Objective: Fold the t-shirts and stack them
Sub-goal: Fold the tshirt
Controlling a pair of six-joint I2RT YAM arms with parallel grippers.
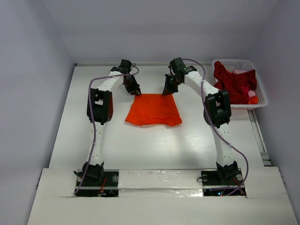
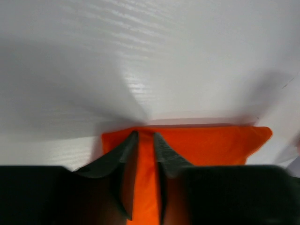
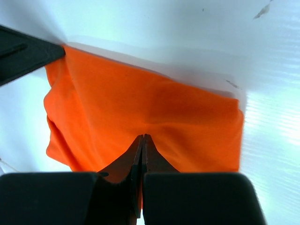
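A bright orange t-shirt (image 1: 153, 110) lies folded into a rough rectangle in the middle of the white table. My left gripper (image 1: 135, 90) is at its far left corner. In the left wrist view its jaws (image 2: 145, 135) stand a narrow gap apart, with orange cloth (image 2: 211, 145) showing in the gap. My right gripper (image 1: 168, 91) is at the far right corner; its tips (image 3: 142, 137) are pressed together on the orange cloth (image 3: 140, 108), a sliver of which shows between them. Dark red t-shirts (image 1: 234, 84) lie heaped in the basket.
A white lattice basket (image 1: 234, 61) stands at the table's far right corner, with a small orange and pink object (image 1: 253, 97) at its near right end. White walls close in the table at the back and on both sides. The left gripper's dark finger (image 3: 23, 51) shows in the right wrist view.
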